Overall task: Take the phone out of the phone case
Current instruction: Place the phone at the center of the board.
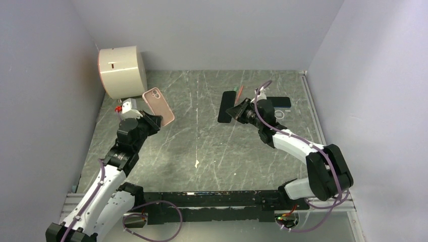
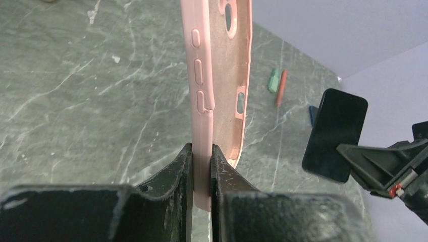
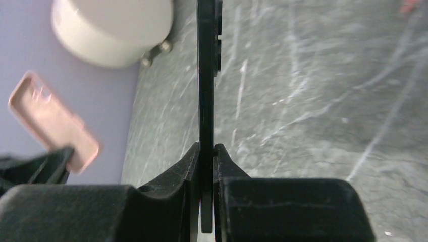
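On the left, the left fingers (image 2: 174,174) are closed tight on one wall of the empty pink case (image 1: 158,105), raised above the desk (image 1: 202,146). On the right, the right fingers (image 3: 229,171) pinch the black phone (image 1: 226,106) by its edge, well apart from the case. The separation looks done. Lower each one flat before releasing.

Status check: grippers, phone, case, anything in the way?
Left gripper shut on pink case, held up, empty. Right gripper shut on black phone, clear of the case. Nothing between the two.
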`<state>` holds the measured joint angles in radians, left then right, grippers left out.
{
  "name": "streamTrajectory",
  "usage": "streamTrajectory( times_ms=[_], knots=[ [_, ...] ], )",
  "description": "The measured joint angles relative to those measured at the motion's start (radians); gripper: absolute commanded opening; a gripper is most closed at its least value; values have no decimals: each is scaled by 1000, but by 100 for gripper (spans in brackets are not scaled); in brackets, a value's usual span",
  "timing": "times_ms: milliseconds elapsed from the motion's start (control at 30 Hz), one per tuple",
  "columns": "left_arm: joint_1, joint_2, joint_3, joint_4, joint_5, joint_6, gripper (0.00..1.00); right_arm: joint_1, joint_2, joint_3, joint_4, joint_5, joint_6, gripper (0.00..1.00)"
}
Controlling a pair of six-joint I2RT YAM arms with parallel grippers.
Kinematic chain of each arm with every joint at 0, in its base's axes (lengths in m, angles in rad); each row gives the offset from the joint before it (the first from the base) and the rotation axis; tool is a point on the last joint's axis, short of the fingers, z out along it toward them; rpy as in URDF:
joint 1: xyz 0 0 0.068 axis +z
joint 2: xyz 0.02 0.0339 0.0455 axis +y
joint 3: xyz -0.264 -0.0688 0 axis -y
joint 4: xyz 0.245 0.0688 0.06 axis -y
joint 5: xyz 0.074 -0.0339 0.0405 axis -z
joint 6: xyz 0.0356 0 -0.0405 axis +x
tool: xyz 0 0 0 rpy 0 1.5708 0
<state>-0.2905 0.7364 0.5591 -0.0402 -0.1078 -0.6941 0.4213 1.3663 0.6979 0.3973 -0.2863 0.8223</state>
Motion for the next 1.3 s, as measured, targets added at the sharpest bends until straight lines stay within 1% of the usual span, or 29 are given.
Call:
streamTrajectory(
  times_ms=[167, 267, 500, 667, 867, 1133, 1300],
  knots=[
    [0, -51, -40, -51, -15, 8, 3, -13, 53, -14, -2, 215, 151, 0],
    [0, -53, -45, -55, -21, 19, 2, -14, 81, -14, -18, 328, 243, 0],
    [0, -59, -48, -56, -25, 26, 3, -16, 165, 18, -150, 568, 462, 0],
    [0, -80, -49, -63, -31, 26, 2, -17, 249, 80, -216, 668, 579, 0],
    [0, -86, -49, -64, -39, 26, 3, -17, 338, 144, -247, 765, 712, 0],
    [0, -87, -50, -66, -41, 26, 3, -22, 419, 183, -293, 872, 852, 0],
    [0, -86, -58, -69, -47, 26, 3, -23, 470, 229, -283, 881, 906, 17]
  ],
)
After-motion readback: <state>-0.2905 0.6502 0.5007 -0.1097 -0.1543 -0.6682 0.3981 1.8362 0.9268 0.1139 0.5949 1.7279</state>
